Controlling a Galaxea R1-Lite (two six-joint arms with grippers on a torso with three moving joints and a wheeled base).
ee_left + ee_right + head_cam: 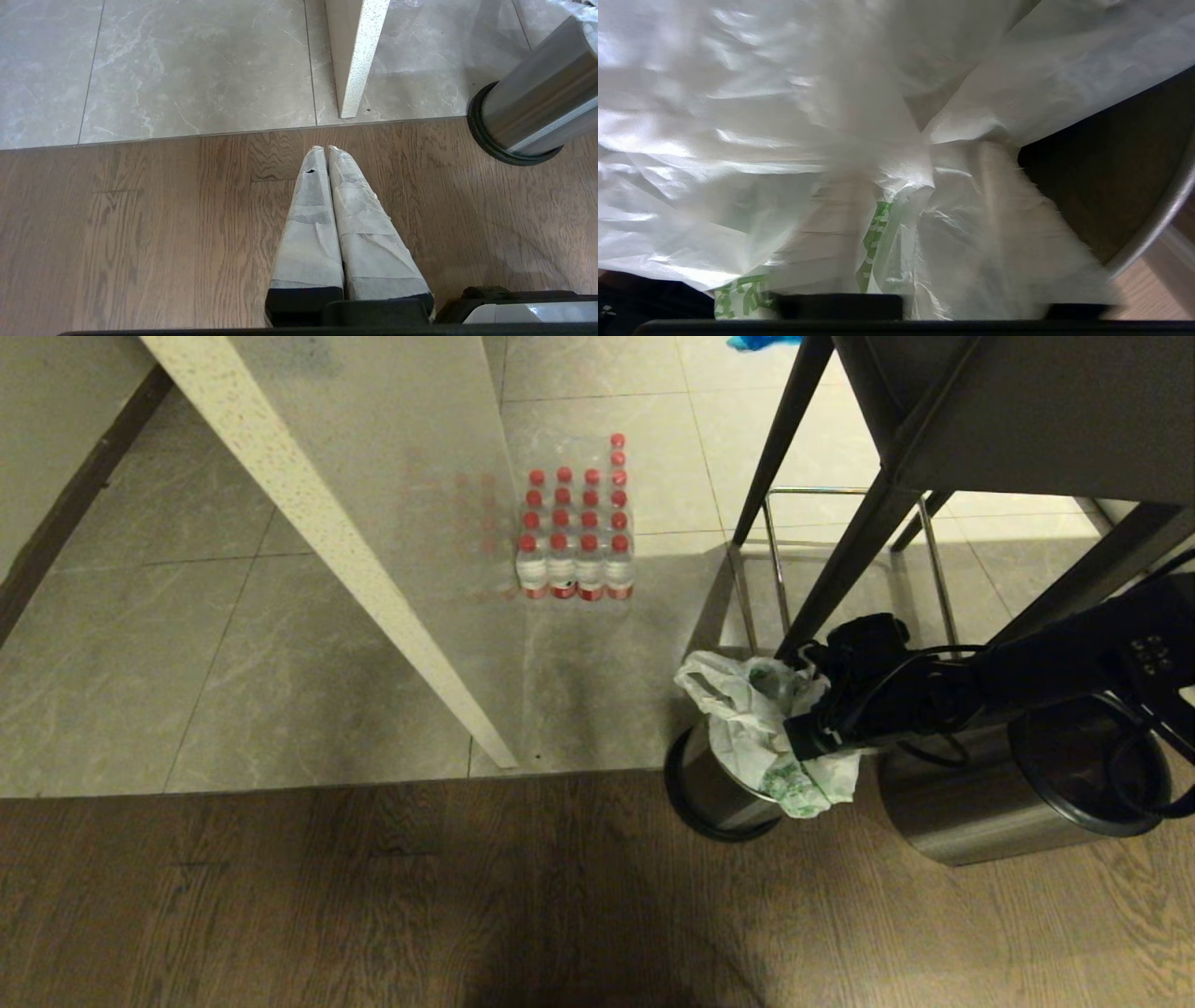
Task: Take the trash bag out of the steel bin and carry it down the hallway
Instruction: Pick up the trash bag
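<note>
My left gripper [327,149] is hanging clenched and empty over wood flooring, left of the steel bin [714,793]. My right gripper [805,739] is grasping the trash bag [761,728], bunched over that bin's rim.

Pack of red-capped water bottles [576,523]: on grey tiles, beside cream speckled panel [327,523] | Second steel bin [1018,793]: on wood floor [280,896], under dark-legged stand [840,551] | Blue item [761,342]: top edge, unclear
</note>
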